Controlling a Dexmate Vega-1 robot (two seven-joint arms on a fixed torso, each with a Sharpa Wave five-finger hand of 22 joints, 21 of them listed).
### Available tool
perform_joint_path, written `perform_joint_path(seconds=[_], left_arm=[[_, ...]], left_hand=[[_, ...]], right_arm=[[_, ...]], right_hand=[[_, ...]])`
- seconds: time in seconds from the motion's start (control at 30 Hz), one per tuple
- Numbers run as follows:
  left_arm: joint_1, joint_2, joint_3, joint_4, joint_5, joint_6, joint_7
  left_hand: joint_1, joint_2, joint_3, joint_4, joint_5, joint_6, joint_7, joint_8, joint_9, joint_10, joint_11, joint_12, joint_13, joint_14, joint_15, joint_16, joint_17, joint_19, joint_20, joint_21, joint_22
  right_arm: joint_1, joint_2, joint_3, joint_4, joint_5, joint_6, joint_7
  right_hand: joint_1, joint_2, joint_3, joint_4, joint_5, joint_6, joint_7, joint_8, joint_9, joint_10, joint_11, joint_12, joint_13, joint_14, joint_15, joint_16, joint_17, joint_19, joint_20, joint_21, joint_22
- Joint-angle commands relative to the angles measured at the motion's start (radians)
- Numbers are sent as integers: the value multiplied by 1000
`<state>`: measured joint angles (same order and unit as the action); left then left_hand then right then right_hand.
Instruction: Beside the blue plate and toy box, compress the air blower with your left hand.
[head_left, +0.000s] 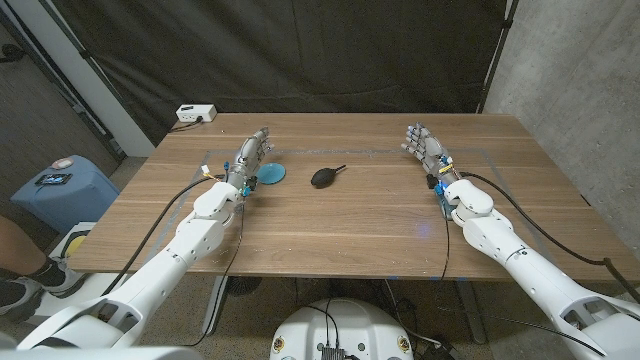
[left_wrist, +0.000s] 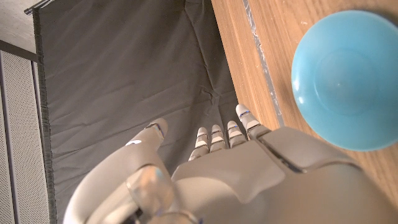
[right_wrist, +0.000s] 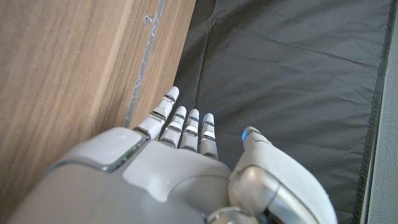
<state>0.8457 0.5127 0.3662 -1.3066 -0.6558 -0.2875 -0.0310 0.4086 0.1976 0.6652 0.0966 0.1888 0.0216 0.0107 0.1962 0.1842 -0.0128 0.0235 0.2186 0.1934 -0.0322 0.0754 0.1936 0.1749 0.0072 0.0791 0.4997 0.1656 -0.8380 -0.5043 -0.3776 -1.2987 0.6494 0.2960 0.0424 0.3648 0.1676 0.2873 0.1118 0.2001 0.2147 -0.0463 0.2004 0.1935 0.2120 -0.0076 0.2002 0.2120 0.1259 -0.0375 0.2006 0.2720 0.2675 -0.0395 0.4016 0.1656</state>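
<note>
A small black air blower (head_left: 324, 177) lies on the wooden table (head_left: 350, 235) near its middle, nozzle pointing to the right and back. Left of it sits the blue plate (head_left: 269, 174) (left_wrist: 348, 78). My left hand (head_left: 249, 157) (left_wrist: 230, 180) stands beside the plate on its left, fingers straight and apart, holding nothing. My right hand (head_left: 425, 147) (right_wrist: 168, 168) stands at the table's right side, well away from the blower, its fingers extended and empty. I see no toy box.
A white power strip (head_left: 196, 114) lies at the table's back left corner. A blue container (head_left: 62, 190) stands on the floor left of the table, next to a person's leg (head_left: 15, 245). A black curtain (head_left: 300, 50) hangs behind.
</note>
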Motion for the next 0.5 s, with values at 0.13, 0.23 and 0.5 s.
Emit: perform_joint_path(seconds=[0.13,0.23,0.5], left_arm=[[35,11,-9,-45,-8,4,18],[42,15,-10,-57,-12,9,18],[49,24,-15,-83,-12,11,22]], left_hand=[[10,0,9,-2,7,13,0,5,3,-1,8,6,2,-1,7,4,4,0,8,5,6],[10,0,9,-3,7,14,1,4,3,-1,10,6,2,0,8,4,4,1,8,3,6],[14,-3,12,-10,8,16,4,3,3,2,16,6,2,0,10,2,2,2,8,-1,6]], right_arm=[[-27,-13,-2,-35,4,1,11],[-29,-14,0,-39,5,2,12],[-42,-24,2,-65,-1,-1,0]], right_hand=[[9,-3,8,1,4,9,0,6,3,9,-1,6,2,8,-28,6,0,9,-31,2,2],[9,-3,8,1,3,9,0,6,3,10,-1,6,2,8,-28,6,-1,10,-31,1,2],[8,-3,11,0,3,10,0,6,3,10,-1,6,1,8,-28,6,-3,11,-31,-3,2]])
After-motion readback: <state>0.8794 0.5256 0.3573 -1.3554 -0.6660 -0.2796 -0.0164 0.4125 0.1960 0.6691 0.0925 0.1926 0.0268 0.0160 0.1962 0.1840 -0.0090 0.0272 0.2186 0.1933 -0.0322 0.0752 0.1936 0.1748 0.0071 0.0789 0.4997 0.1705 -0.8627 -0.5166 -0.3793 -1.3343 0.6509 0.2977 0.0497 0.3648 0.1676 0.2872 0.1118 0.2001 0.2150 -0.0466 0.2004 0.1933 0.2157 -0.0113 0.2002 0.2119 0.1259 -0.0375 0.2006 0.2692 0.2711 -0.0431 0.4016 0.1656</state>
